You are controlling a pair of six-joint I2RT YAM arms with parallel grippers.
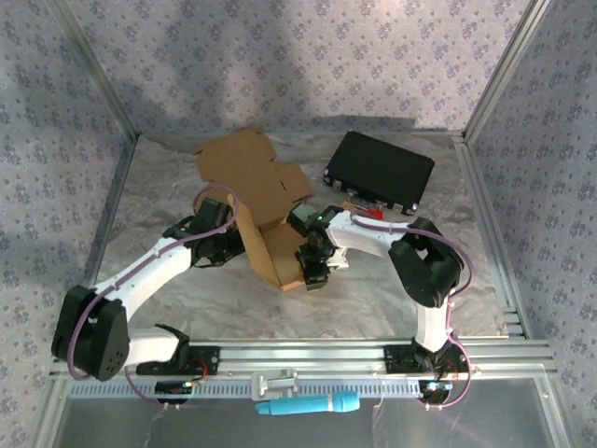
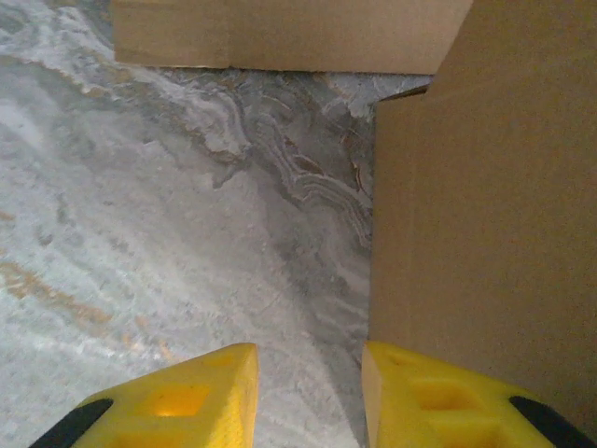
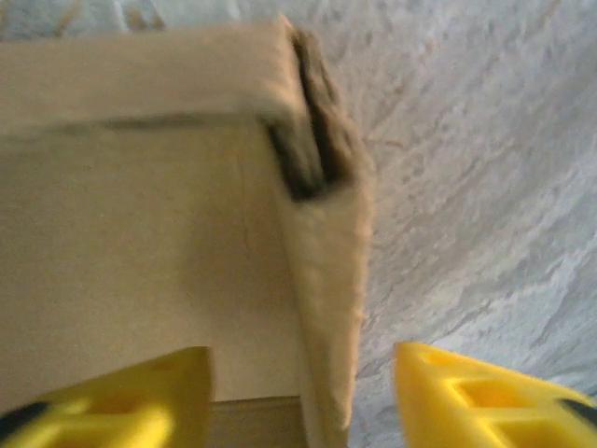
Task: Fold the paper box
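The brown paper box (image 1: 266, 245) stands partly folded in the middle of the table, with a flat flap (image 1: 244, 166) lying behind it. My left gripper (image 1: 231, 246) is at the box's left side. In the left wrist view it (image 2: 310, 359) is open over bare table, its right finger (image 2: 420, 392) against the upright cardboard wall (image 2: 485, 205). My right gripper (image 1: 312, 269) is at the box's front right corner. In the right wrist view it (image 3: 300, 359) stands open, straddling the edge of a side wall (image 3: 326, 308) without gripping it.
A black case (image 1: 381, 171) lies at the back right. A blue tool (image 1: 308, 405) rests in front of the aluminium rail (image 1: 326, 355) at the near edge. Patterned enclosure walls surround the foil-covered table (image 1: 149, 205).
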